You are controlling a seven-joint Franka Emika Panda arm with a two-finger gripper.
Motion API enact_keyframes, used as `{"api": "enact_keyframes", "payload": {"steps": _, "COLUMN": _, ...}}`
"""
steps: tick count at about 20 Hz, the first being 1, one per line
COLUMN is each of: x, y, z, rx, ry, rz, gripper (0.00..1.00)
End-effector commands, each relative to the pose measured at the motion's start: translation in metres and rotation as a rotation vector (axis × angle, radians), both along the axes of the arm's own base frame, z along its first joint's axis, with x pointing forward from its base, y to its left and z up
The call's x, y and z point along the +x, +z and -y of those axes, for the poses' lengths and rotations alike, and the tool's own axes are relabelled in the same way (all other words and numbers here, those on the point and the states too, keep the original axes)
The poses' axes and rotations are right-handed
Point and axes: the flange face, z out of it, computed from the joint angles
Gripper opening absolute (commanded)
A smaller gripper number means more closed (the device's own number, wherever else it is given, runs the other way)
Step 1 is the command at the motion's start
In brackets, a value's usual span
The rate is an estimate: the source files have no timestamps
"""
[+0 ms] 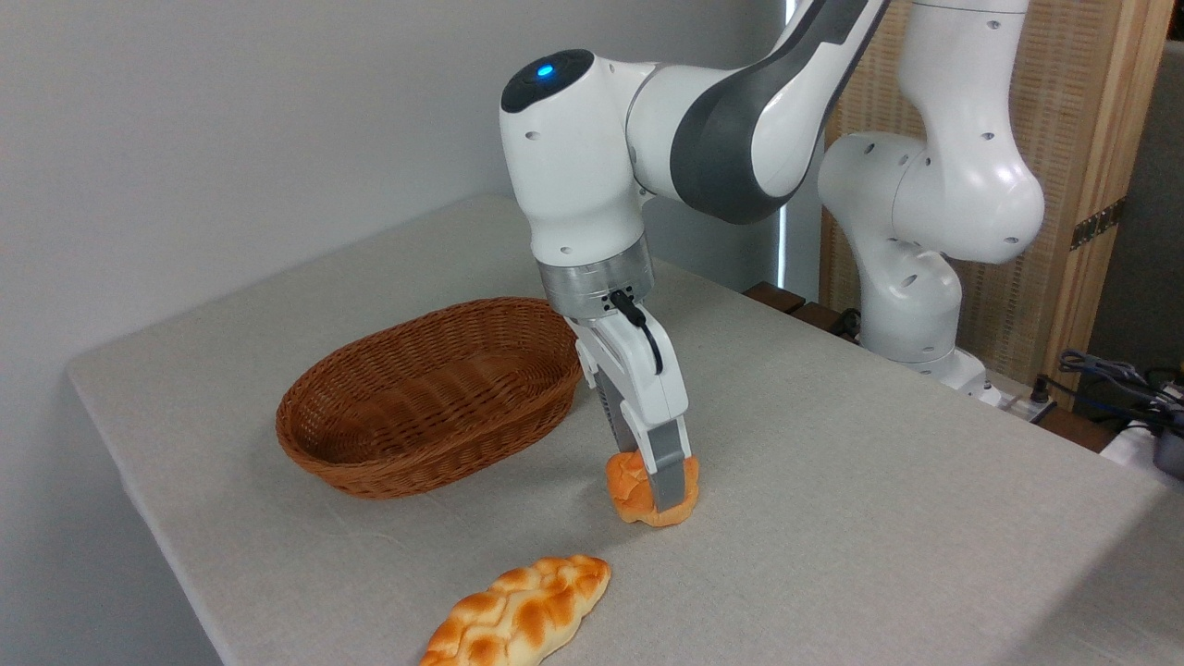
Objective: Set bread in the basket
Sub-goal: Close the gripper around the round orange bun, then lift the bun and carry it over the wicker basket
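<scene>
So the white Franka arm's two-finger gripper point(659, 490) is down at the small round knotted bun with the orange-golden glossy crust point(638, 495), just right of the frame's centre and a bit below it, right down at the grey cloth-covered table point(879, 481). One grey finger point(668, 476) runs down the front of the bun, and the other is hidden behind it, so the jaws straddle the bun, though I can't confirm how far they've closed or how firm any pinch is. The bun could be resting on the table or barely off it, hard to say. The oval brown woven wicker basket point(407, 453) sits just to the left, near but not touching, and it's empty. A long braided golden loaf point(518, 615) lies at the bottom centre, apart from everything. My read: this is the grasp step, with the lift not really underway. Next it needs to be sure of a firm hold on the bun, then a straight pull up high enough to clear the basket's flared rim, then a short move left and a release over the middle.
</scene>
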Motion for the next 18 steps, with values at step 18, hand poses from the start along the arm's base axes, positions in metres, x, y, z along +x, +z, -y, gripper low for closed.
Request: {"api": "enact_keyframes", "payload": {"steps": 18, "x": 0.085, "y": 0.128, "z": 0.101, "rx": -0.194, "ry": 0.336, "rz": 0.069, "gripper": 0.58}}
